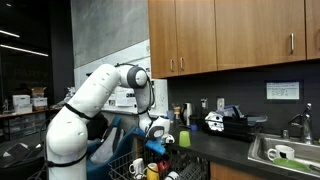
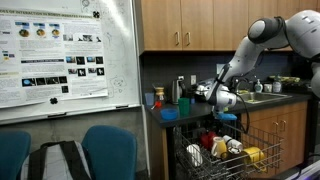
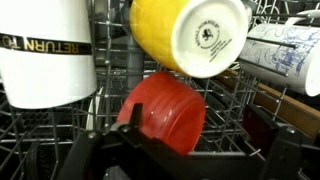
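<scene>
In the wrist view a red cup (image 3: 165,110) lies on its side in the wire dishwasher rack (image 3: 245,105). My gripper (image 3: 197,125) is open, with one dark finger on each side of the cup and not pressing on it. Just above the red cup sits a yellow mug (image 3: 185,35) with its white base facing me. A white mug (image 3: 45,50) with gold lettering stands to the left, and a blue-patterned white mug (image 3: 290,50) lies to the right. In both exterior views the gripper (image 1: 157,128) (image 2: 225,102) hangs low over the pulled-out rack (image 2: 230,150).
A dark counter with a sink (image 1: 285,150) runs beside the rack, under wooden cabinets (image 1: 230,35). A green cup (image 1: 184,139) stands on the counter edge. A whiteboard (image 2: 60,60) and blue chairs (image 2: 105,150) stand further off.
</scene>
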You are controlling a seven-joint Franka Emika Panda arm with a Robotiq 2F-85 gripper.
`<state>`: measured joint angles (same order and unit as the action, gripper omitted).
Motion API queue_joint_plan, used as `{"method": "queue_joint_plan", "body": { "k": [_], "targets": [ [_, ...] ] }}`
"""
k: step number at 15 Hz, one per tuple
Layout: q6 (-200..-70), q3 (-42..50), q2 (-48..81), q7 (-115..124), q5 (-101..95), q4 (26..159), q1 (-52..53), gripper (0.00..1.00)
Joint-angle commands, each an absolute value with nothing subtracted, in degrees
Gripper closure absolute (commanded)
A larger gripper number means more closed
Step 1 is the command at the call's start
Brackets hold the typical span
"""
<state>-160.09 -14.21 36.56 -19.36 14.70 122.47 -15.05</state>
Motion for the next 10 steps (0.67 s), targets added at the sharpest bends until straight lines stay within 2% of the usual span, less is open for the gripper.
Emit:
{"method": "queue_joint_plan", "body": {
  "k": [1,10],
  "targets": [
    [-160.40,-14.62,34.43,-18.04,14.92,125.36,-14.96,0.00],
    [-163.69,-12.14,35.23,-13.16,14.41,126.06,-14.04,0.00]
  ]
}}
